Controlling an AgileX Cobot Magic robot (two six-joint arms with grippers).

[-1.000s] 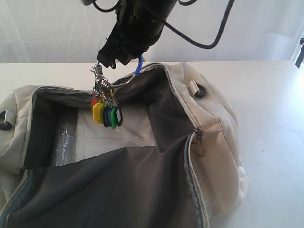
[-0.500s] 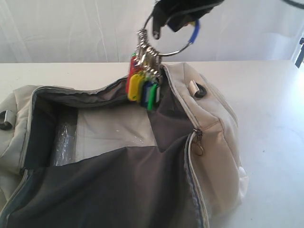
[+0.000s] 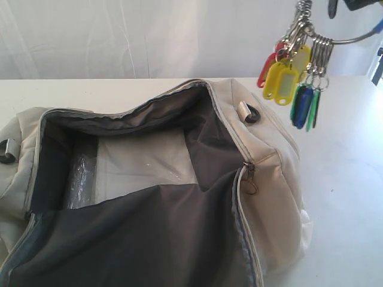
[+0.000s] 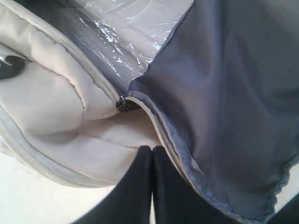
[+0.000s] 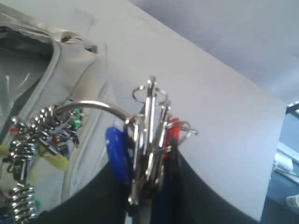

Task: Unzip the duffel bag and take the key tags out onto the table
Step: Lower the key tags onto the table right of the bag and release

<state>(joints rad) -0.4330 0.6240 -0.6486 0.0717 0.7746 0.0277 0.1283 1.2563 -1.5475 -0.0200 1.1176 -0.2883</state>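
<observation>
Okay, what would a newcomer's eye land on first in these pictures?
The bright key tags dangle in mid-air at the exterior view's upper right, on a metal ring gripped by the right claw. Below them to the left, the cream duffel bag gapes unzipped, showing its dark lining.

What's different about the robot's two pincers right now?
The left pincer is shut tight with nothing visible between its fingers, while the right pincer is clamped on the metal ring of the key tags. The left pincer sits low by the zipper edge of the duffel bag; the right pincer is raised high, with the tags dangling in the air past the bag's end. Both have dark fingers.
</observation>
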